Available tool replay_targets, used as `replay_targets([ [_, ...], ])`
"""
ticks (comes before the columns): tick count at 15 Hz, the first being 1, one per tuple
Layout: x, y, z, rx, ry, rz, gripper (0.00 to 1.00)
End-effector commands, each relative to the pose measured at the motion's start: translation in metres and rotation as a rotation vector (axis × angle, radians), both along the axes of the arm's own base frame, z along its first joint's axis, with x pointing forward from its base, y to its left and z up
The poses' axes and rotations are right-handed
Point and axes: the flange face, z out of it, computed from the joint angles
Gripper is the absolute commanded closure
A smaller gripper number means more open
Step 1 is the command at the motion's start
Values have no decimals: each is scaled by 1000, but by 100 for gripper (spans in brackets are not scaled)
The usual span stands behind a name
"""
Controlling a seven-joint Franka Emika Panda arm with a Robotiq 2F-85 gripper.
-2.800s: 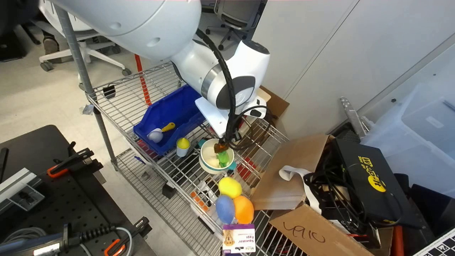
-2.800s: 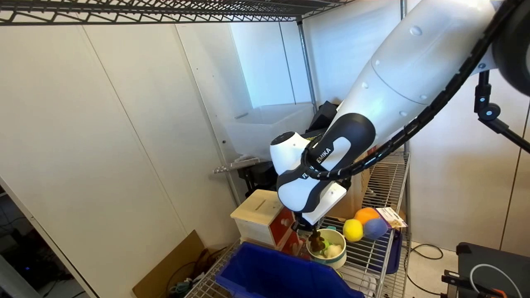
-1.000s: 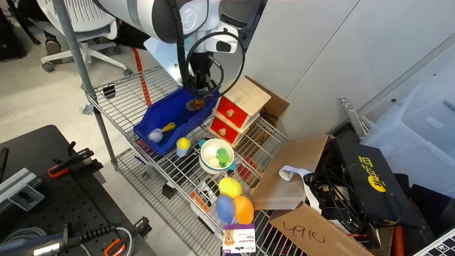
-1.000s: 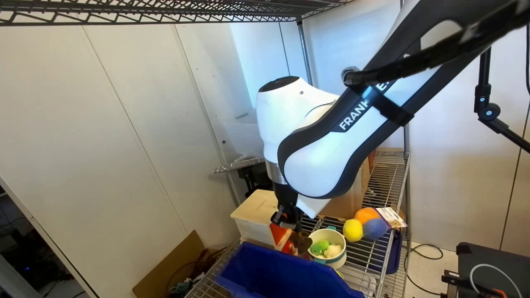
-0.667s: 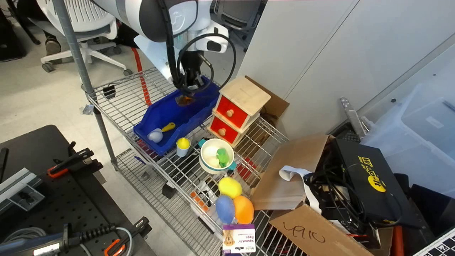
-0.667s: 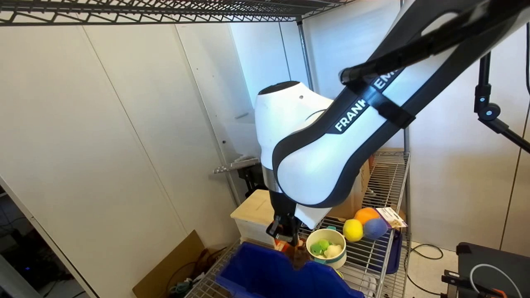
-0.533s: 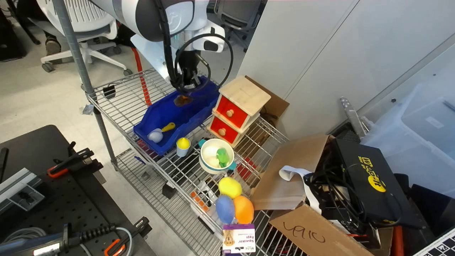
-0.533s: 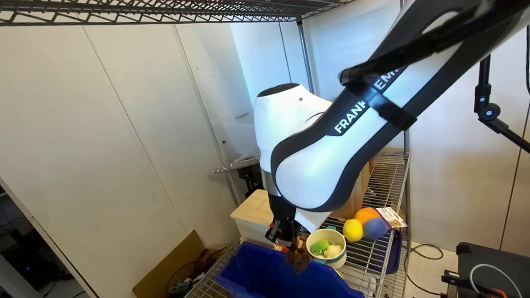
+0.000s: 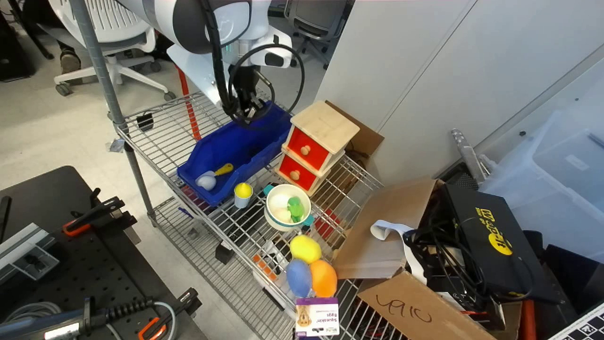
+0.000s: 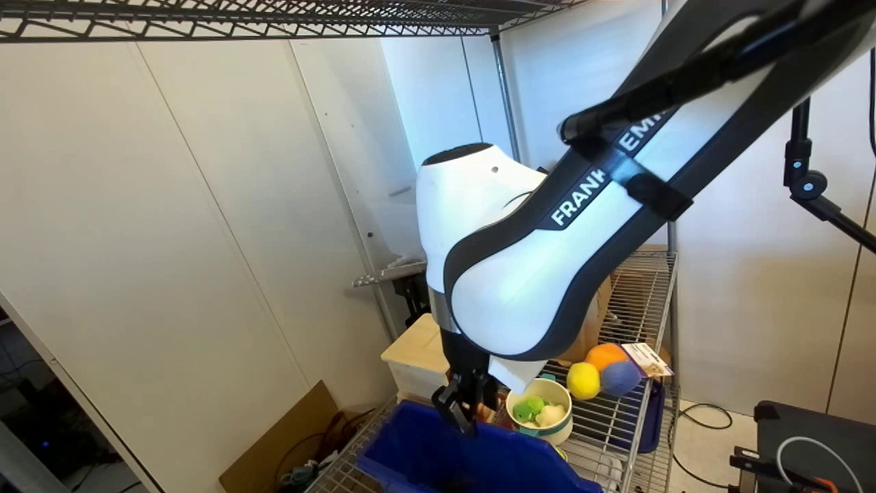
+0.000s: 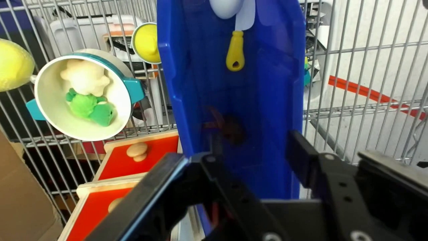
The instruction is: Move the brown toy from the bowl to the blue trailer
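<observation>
Wrist view: black two-fingered pincer [image 11: 249, 157] spread wide, nothing made out between its fingers. Beyond them, clear of both, a small dark brown toy [image 11: 233, 130], dim and blurred, inside the deep-blue, boxy plastic trailer [image 11: 170, 72]. At rest on the floor or mid-drop: cannot tell. Small round cream bowl with teal handles [image 11: 53, 103] holds a pale cream soft toy [image 11: 85, 78] and a green soft toy [image 11: 88, 107]; no brown one. Reading: pick, carry and release all look done.

In an exterior view: pincer over the trailer's end near the wood-and-red drawer box [image 9: 314, 146]; trailer and box stand on the metal wire surface [image 9: 174, 118]. Black cables [image 9: 216, 54] partly cover the fingers; toy not made out here.

In an exterior view: white-and-black robot arm [image 10: 510, 298] reaches down to the trailer, nothing hanging from the pincer; contact with the wall cannot be judged. Left, I judge: check the toy lies well inside, then lift away.
</observation>
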Motion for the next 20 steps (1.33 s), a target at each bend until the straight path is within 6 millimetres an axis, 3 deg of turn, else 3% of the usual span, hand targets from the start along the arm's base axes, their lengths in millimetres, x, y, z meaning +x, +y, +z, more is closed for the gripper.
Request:
replay_targets([
  [1, -8, -2, 6, 16, -5, 20, 17],
  [3, -11, -7, 7, 3, 3, 14, 2],
  [4, -13, -9, 7, 8, 13, 7, 0],
  [12, -46, -35, 11, -63, 68, -51, 0],
  [20, -89, -45, 8, -151, 111, -11, 0],
])
